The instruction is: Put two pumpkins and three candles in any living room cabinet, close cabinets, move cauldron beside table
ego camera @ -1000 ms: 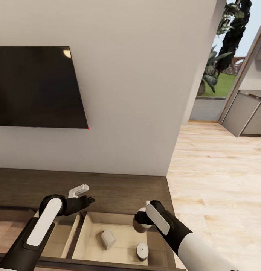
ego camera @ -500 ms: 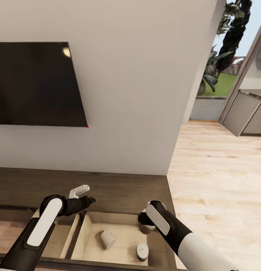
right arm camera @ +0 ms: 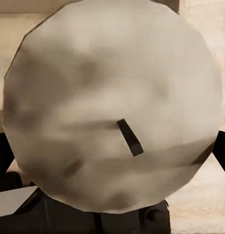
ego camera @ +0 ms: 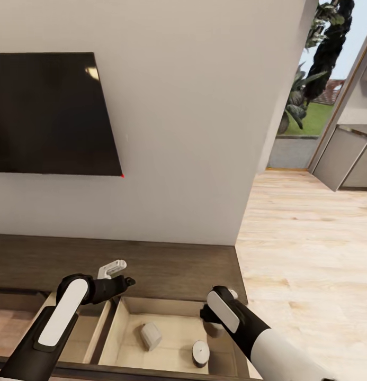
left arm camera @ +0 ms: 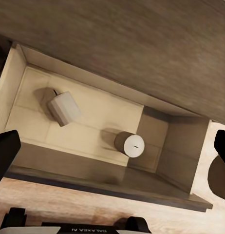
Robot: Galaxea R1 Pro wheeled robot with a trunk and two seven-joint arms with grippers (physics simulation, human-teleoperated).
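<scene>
Over the open cabinet point(ego camera: 167, 272) drawer's right end, our right gripper point(ego camera: 215, 328) clamps a candle point(right arm camera: 112, 105), wick-end up; the left gripper point(ego camera: 115, 271) hovers open.

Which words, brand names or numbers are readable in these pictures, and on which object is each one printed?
"GALAXEA", seen upside down and partly cut off, on the left gripper body at the left wrist view's edge.
The television, candles and cabinet carry no readable text.

Even, bright rendered light; a glare spot on the television point(ego camera: 91, 72); right wrist close-up blurred.
</scene>
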